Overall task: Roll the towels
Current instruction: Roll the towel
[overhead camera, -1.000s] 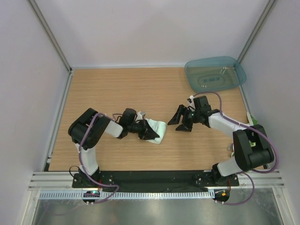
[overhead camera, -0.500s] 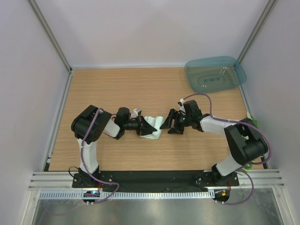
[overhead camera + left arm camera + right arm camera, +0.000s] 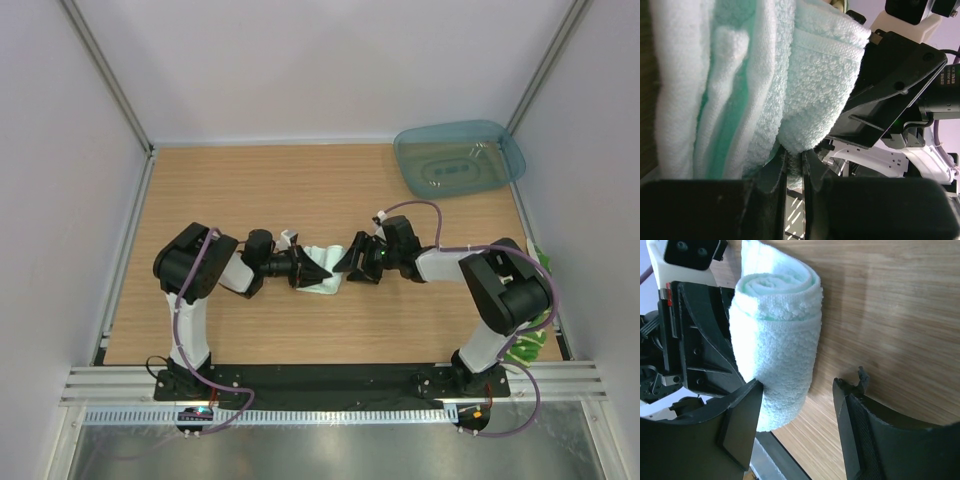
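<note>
The pale mint-white towel (image 3: 325, 271) lies rolled up on the wooden table near the middle. In the right wrist view it is a tight roll (image 3: 777, 340) with its spiral end showing. My left gripper (image 3: 310, 268) is shut on a fold of this towel (image 3: 805, 85), pinched between its fingertips (image 3: 774, 172). My right gripper (image 3: 352, 262) is open, with its two fingers (image 3: 740, 425) on either side of the roll's right end and one finger touching the roll. A bit of the green-patterned yellow towel (image 3: 522, 348) shows at the table's right edge, mostly hidden by the right arm.
A translucent teal plastic tray (image 3: 460, 158) stands at the back right corner. White walls and metal posts enclose the table. The black left gripper body (image 3: 697, 345) sits close behind the roll in the right wrist view.
My right gripper has moved left from about a hand's width away to the towel's right end. The towel has kept about the same shape and shifted slightly left and back, with my left gripper still on it.
</note>
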{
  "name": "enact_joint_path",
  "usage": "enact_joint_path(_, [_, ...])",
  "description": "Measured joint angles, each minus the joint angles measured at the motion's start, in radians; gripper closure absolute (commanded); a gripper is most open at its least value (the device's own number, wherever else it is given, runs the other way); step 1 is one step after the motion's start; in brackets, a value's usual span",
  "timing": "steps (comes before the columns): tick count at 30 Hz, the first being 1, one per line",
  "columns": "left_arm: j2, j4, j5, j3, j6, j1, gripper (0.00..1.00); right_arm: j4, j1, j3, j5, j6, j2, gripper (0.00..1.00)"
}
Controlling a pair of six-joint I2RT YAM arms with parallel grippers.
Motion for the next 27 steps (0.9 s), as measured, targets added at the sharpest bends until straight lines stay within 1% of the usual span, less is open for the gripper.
enact_joint_path(7, [0.0,0.0,0.0,0.0,0.0,0.0,0.9,0.104,0.005,-0.033,0.04,0.051,0.0,0.35])
enact_joint_path(11, [0.0,0.0,0.0,-0.001,0.0,0.0,0.9,0.186,0.005,-0.037,0.055,0.085,0.027,0.37])
enact_joint_path(14, [0.0,0.0,0.0,-0.001,0.0,0.0,0.9,0.257,0.006,-0.054,0.064,0.117,0.054,0.48])
enact_joint_path(15, [0.0,0.0,0.0,-0.001,0.0,0.0,0.9,0.276,0.006,-0.06,0.066,0.126,0.063,0.59])
enact_joint_path(17, [0.0,0.0,0.0,0.0,0.0,0.0,0.89,0.299,0.011,-0.064,0.066,0.14,0.075,0.67])
enact_joint_path(18, [0.0,0.0,0.0,-0.001,0.0,0.0,0.89,0.305,0.013,-0.064,0.067,0.143,0.077,0.72])
enact_joint_path(21, [-0.002,-0.014,0.0,0.0,0.021,0.0,0.84,0.31,0.017,-0.064,0.074,0.143,0.078,0.8])
enact_joint_path(22, [-0.009,-0.047,-0.004,0.003,0.044,0.0,0.82,0.304,0.018,-0.064,0.077,0.139,0.077,0.81])
enact_joint_path(24, [-0.043,-0.178,-0.02,0.024,0.11,-0.002,0.77,0.275,0.023,-0.064,0.095,0.127,0.067,0.84])
enact_joint_path(27, [-0.114,-0.505,-0.083,0.097,0.247,-0.008,0.73,0.162,0.054,-0.044,0.16,0.083,0.021,0.85])
